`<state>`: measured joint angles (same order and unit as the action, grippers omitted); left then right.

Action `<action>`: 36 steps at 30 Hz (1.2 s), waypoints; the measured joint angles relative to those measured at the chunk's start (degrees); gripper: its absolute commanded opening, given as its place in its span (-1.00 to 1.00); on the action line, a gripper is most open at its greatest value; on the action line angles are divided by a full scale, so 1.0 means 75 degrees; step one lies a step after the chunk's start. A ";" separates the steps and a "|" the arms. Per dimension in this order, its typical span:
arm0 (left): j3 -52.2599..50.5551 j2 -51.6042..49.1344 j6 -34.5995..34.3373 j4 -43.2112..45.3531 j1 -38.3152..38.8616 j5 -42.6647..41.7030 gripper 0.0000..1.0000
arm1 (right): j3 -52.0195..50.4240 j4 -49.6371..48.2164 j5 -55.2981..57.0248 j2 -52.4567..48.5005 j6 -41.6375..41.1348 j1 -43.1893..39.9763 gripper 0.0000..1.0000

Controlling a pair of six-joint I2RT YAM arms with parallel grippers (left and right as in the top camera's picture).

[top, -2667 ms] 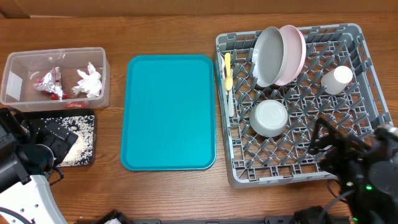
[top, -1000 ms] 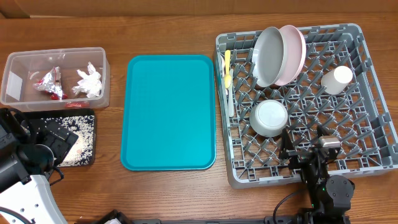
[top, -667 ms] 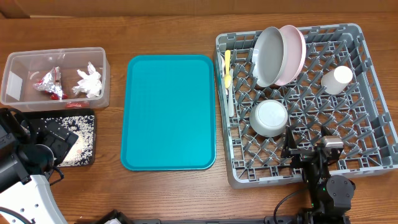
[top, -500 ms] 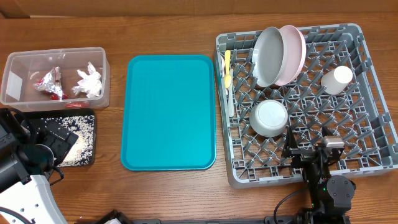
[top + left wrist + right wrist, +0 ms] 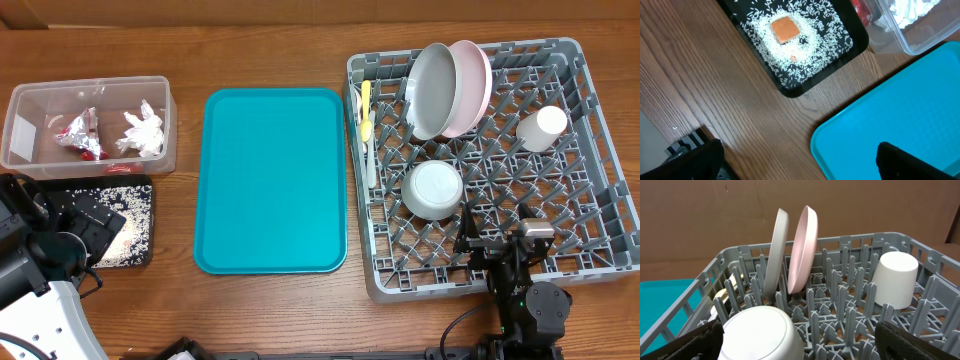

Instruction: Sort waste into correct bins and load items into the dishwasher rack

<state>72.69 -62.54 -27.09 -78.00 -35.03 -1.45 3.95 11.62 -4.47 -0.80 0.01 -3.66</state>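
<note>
The dishwasher rack [image 5: 600,200] holds a grey plate [image 5: 432,90] and a pink plate [image 5: 470,88] on edge, a white cup [image 5: 541,128], an upturned bowl [image 5: 432,190], a yellow spoon [image 5: 366,112] and a white utensil [image 5: 370,160]. My right gripper [image 5: 805,347] hovers open at the rack's front edge, just right of the bowl [image 5: 760,332]. The clear tub [image 5: 20,120] contains tissue [image 5: 143,132] and packets [image 5: 78,135]. An orange cube [image 5: 785,29] lies among rice [image 5: 820,37] in the black tray [image 5: 790,91]. My left gripper [image 5: 800,165] is open above the wood beside that tray.
A flat teal tray [image 5: 272,180] lies between the bins and the rack, with nothing on it. Its corner [image 5: 890,125] reaches under my left gripper's right finger. Bare wooden table surrounds everything.
My right arm came down toward the rack's front edge, then stayed still. The left arm has not moved.
</note>
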 measured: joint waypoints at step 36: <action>-0.1988 0.1708 0.1075 0.4488 0.4132 -0.0175 1.00 | -0.0003 0.0000 0.0000 0.0000 0.0000 -0.0003 1.00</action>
<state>57.78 -49.74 -19.03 -44.34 -4.03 -2.76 3.92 11.62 -4.47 -0.80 0.01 -3.68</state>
